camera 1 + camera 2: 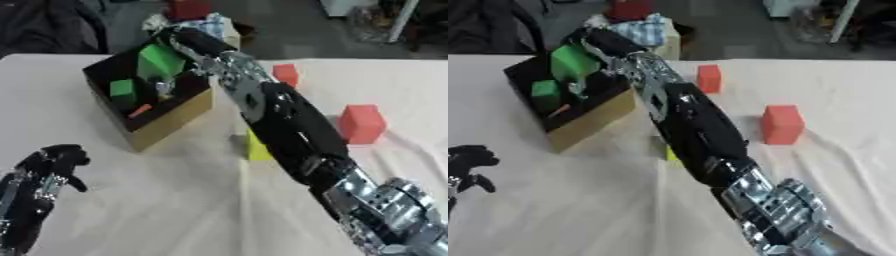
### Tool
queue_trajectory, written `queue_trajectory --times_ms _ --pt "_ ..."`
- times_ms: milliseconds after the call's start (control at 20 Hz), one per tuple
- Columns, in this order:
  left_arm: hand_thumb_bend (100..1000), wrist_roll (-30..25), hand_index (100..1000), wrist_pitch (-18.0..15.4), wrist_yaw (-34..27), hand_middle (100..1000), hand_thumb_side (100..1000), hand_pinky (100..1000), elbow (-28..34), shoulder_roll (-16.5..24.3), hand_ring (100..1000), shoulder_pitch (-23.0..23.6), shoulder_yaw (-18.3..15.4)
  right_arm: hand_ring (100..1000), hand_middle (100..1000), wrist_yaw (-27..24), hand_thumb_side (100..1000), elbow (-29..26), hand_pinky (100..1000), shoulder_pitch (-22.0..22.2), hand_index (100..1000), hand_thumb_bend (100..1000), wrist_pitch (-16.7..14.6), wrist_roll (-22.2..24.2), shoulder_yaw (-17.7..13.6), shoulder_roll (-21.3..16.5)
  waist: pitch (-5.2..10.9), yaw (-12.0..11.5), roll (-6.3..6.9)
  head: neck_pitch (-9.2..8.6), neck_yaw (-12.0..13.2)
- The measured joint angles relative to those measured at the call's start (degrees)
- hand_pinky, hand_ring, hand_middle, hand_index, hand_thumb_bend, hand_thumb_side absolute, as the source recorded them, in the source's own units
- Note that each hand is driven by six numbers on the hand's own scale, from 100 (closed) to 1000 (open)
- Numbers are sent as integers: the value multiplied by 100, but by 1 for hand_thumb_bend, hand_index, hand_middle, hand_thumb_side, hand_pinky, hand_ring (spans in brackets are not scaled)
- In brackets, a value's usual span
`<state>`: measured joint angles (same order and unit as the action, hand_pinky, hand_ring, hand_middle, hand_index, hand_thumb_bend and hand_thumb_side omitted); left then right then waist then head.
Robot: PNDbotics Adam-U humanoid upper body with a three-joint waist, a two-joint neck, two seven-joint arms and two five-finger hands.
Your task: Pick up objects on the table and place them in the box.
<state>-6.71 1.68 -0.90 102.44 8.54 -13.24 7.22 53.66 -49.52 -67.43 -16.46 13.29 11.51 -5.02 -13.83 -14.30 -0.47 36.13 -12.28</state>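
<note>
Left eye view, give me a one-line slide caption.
Right hand holds a large green block over the black-lined cardboard box; two red cubes remain on the white table.

A pale cloth-covered table (pixel 175 210) fills the view; beyond its far edge lies a dark grey floor (pixel 289 30), with what may be a white post (pixel 401 20) at upper right

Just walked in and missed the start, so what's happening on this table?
The robot's right hand reaches over the box, holding a large green block above it. A smaller green block already lies inside. Two red blocks and a yellow one, partly hidden by the arm, remain on the table. The left hand rests idle, lower left.
</note>
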Motion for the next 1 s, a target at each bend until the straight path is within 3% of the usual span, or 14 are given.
queue_trajectory --times_ms 300,650,850,1000 --pt "439 -3 709 3 0 621 610 431 0 0 692 -12 1 959 993 157 498 -179 900 45 1000 488 -75 -246 12 25 0 20 0 0 1" --pt "439 1 709 0 0 620 609 432 0 0 693 -34 -4 937 962 156 447 -245 876 69 995 389 12 -540 8 -42 0 137 0 -2 13" --pt "438 17 709 -8 0 620 610 432 0 0 693 -34 -11 934 945 142 464 -115 874 93 986 397 255 -613 -218 -281 0 240 0 -44 50" --pt "437 31 710 -12 0 620 611 432 0 0 694 -33 -16 931 940 189 468 218 872 94 984 400 514 -803 -567 -563 0 307 0 -47 77"
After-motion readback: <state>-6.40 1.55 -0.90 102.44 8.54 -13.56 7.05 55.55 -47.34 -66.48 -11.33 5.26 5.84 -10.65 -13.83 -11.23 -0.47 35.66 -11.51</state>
